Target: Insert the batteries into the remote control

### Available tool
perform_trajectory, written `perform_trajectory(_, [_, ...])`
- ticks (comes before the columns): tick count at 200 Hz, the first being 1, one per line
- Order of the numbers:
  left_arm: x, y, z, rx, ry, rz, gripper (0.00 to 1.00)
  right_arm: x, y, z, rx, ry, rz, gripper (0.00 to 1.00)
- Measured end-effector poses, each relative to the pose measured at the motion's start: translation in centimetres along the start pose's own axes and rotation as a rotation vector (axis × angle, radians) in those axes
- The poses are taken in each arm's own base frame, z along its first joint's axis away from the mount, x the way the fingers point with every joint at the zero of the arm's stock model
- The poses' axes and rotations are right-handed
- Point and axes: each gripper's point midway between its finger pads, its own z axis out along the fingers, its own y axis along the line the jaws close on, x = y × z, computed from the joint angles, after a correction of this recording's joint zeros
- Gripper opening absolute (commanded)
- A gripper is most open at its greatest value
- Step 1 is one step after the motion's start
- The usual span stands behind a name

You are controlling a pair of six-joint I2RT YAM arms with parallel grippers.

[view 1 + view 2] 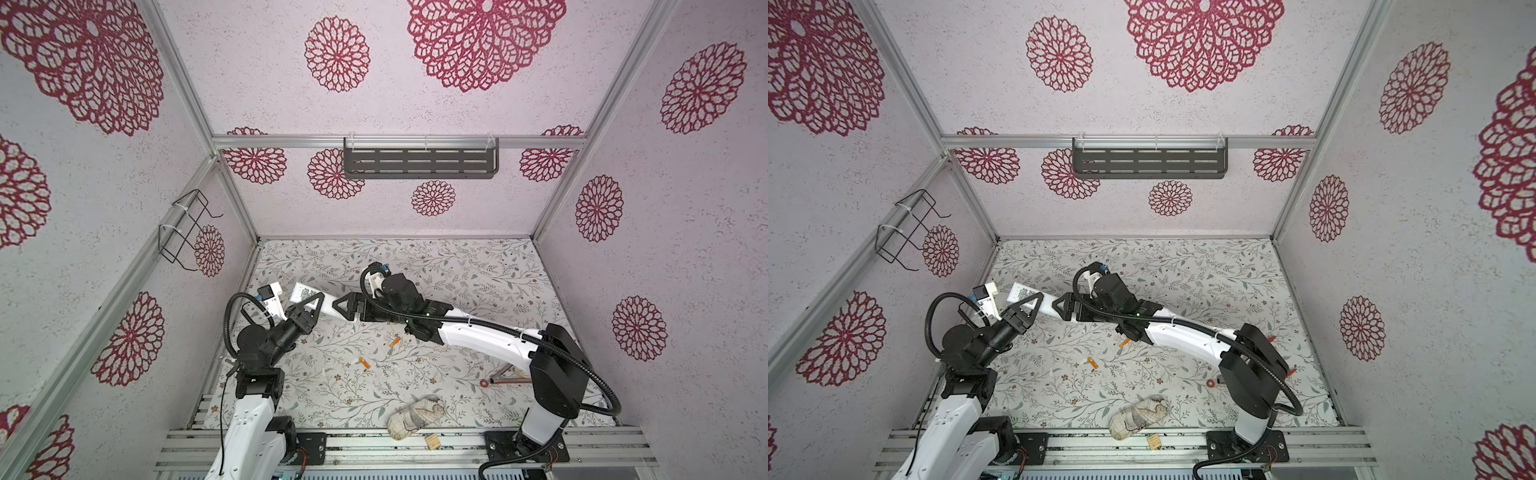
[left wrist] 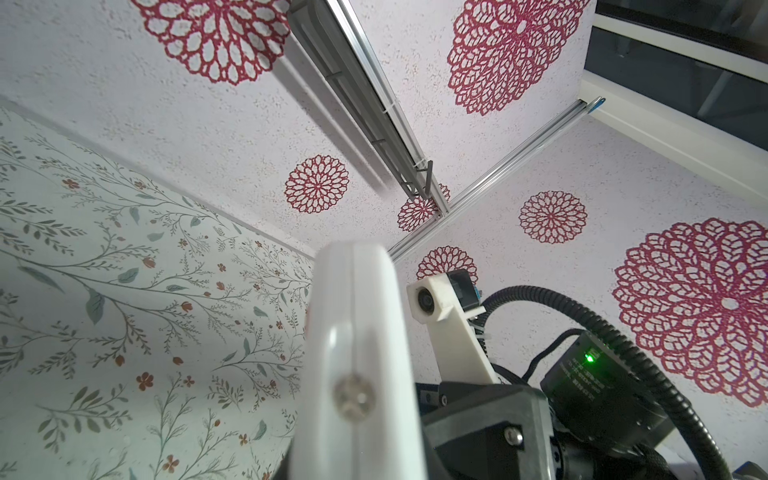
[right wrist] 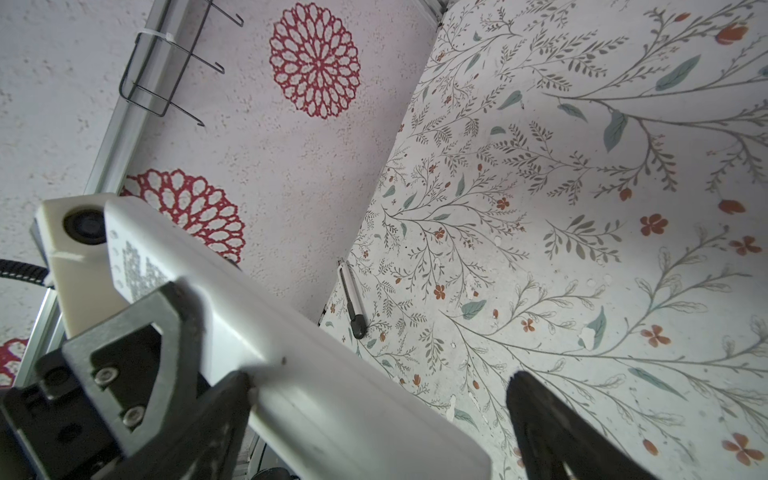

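Right wrist view: pen (image 3: 351, 297) lies past remote control (image 3: 291, 353).

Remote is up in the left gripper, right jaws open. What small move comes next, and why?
Probably close the right gripper on the remote control: its open jaws straddle the free end while the left gripper clamps the other, and both batteries lie unloaded on the table.

remote control (image 2: 357, 353): near end cut off | batteries (image 1: 396, 342): markings too small
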Motion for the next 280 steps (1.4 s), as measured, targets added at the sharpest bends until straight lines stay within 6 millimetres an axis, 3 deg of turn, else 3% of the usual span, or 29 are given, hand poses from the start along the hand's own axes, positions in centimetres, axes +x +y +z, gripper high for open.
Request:
perform_trajectory(93, [1.7, 2.2, -1.1, -0.129, 0.044, 0.036, 0.00, 2.3, -1.9, 0.7, 0.040, 0.049, 0.006, 0.99])
perform_trajectory(148, [1.8, 3.6, -1.4, -0.203, 0.035, 0.056, 0.00, 2.6, -2.4, 1.0, 0.041, 0.051, 0.006, 0.99])
perform_trajectory(225, [1.2, 6.1, -2.0, -0.324, -0.003, 0.077, 0.00, 1.3, -4.5, 0.7, 0.088, 0.021, 0.015, 0.99])
perform_trajectory(280, [1.0, 5.8, -1.6, -0.301, -0.005, 0.079, 0.00, -0.1, -5.1, 0.9, 0.121, -0.001, -0.006, 0.99])
